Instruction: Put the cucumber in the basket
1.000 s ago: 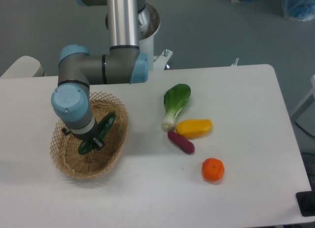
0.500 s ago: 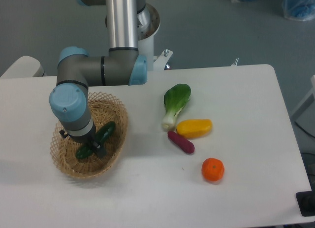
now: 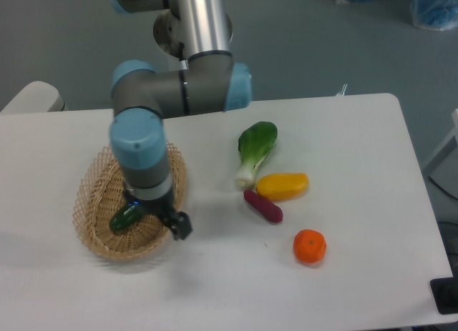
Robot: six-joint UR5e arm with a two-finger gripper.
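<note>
I am in a robot lab. My big silver and blue metal arm (image 3: 168, 95) stands bolted behind a plain white bench (image 3: 358, 131). Glossy pretend foods, like a round orange fruit (image 3: 309, 246), lie on it. The floor is bare grey.

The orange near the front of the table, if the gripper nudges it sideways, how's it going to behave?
The orange looks round with no flat side showing, so it would probably roll rather than slide. The table around it is smooth and bare toward the front edge, so nothing there would likely stop it. Its skin looks shiny, so possibly slippery.
</note>
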